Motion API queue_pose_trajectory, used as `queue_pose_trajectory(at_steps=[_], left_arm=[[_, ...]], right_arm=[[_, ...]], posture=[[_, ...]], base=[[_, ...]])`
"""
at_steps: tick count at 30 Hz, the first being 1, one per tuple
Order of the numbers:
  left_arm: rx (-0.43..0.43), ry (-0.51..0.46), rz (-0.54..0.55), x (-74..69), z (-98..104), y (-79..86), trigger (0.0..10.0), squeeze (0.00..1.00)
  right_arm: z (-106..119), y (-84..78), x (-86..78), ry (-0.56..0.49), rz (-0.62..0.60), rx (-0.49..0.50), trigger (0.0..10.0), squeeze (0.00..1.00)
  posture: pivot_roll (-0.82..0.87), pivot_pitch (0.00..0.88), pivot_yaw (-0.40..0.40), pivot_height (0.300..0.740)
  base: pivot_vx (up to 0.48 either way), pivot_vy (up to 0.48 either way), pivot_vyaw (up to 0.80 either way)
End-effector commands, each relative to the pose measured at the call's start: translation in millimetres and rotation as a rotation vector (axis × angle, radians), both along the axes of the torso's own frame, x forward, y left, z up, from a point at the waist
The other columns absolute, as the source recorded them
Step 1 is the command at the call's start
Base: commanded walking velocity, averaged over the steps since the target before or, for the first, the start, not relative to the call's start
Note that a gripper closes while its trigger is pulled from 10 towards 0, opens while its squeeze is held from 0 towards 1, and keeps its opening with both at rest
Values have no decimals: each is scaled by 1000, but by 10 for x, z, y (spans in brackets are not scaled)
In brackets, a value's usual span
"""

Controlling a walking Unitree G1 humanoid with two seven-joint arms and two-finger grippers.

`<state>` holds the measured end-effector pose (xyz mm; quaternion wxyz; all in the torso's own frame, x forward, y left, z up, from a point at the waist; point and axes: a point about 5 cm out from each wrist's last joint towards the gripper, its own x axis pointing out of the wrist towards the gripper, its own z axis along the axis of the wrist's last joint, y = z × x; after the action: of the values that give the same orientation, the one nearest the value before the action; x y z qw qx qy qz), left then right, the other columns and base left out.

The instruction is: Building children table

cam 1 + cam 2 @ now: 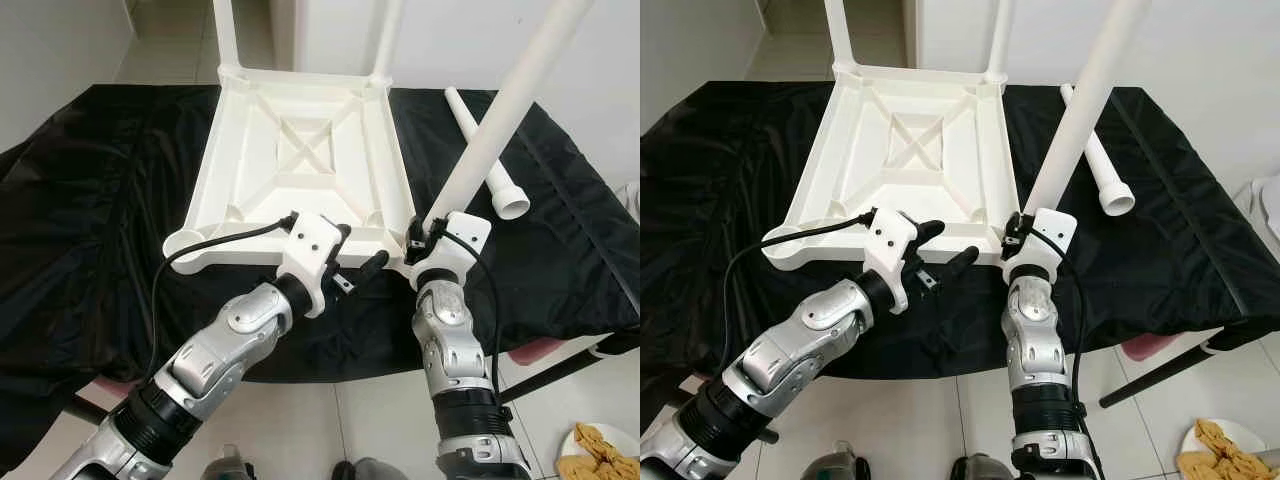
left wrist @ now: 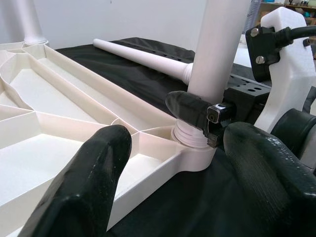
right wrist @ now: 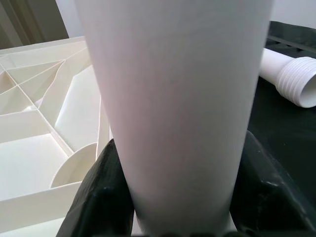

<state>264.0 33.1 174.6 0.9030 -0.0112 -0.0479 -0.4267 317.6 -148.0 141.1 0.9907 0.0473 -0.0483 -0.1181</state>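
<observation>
A white plastic tabletop (image 1: 300,150) lies upside down on the black-covered table. My right gripper (image 1: 420,236) is shut on a white leg (image 1: 500,120), low on its shaft. The leg leans to the right, with its ribbed end in the near right corner socket (image 2: 190,143). In the right wrist view this leg (image 3: 177,98) sits between the black fingers (image 3: 98,197). My left gripper (image 1: 362,246) is open at the tabletop's front edge, just left of that corner, holding nothing. One loose leg (image 1: 490,150) lies on the cloth to the right.
Two more legs (image 1: 228,30) (image 1: 385,35) stand in the tabletop's far corners. The black cloth (image 1: 100,200) drapes over the table's edges. A plate with yellow pieces (image 1: 600,450) rests on the tiled floor at the lower right.
</observation>
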Motion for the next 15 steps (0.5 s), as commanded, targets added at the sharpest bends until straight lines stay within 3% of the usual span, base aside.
queue_pose_trajectory(at_steps=[1, 5, 6, 7, 13, 15], left_arm=[[31, -15, -244, -109, -24, -66, 10000, 0], [31, -13, -244, -114, -31, -69, 10000, 0], [31, -13, -245, -115, -30, -72, 10000, 0], [30, -13, -245, -114, -31, -75, 10000, 0], [29, -14, -246, -116, -35, -82, 10000, 0], [29, -13, -247, -119, -36, -83, 10000, 0]], right_arm=[[-169, -117, -50, 85, -60, 6, 10000, 0], [-160, -89, -46, 82, -30, 7, 10000, 0], [-158, -84, -45, 80, -20, 3, 10000, 243], [-155, -70, -44, 72, 13, 20, 10000, 1000], [-123, -81, -36, 39, 70, 15, 10000, 1000], [-99, -81, -17, 13, 162, 2, 10000, 1000]], posture=[[4, 53, -23, 740], [3, 49, -27, 740], [3, 49, -27, 740], [4, 46, -29, 740], [5, 39, -31, 740], [5, 36, -32, 740]], base=[[0, 0, 0], [0, 0, 0], [0, 0, 0], [0, 0, 0], [0, 0, 0], [0, 0, 0]])
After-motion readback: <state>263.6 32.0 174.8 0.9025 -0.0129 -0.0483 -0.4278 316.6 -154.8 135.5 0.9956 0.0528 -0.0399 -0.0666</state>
